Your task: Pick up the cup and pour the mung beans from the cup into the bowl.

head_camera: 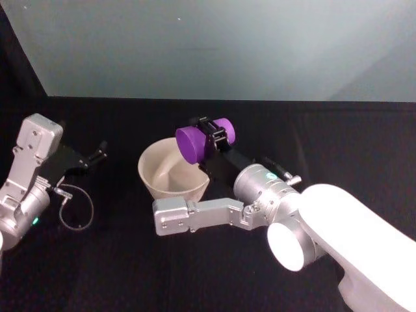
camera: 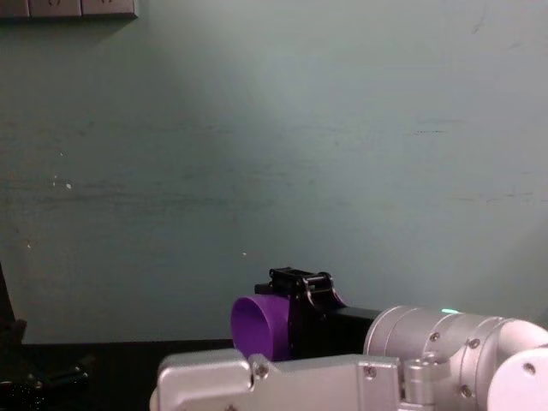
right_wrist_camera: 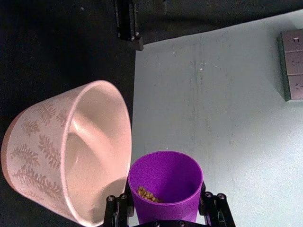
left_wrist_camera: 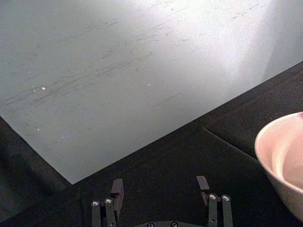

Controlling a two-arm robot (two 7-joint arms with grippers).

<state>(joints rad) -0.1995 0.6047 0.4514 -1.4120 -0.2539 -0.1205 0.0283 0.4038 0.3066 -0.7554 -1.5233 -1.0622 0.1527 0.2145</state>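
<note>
Cup is tipped on its side at the far right rim of the bowl. Long axis near level, mouth toward the robot's left, over the bowl. Mung beans lie inside. Right gripper clamps the cup's wall. We judge: roll further, slowly, keeping the mouth inside the rim. Left gripper is parked, fingers spread, left of the bowl on the bench.
</note>
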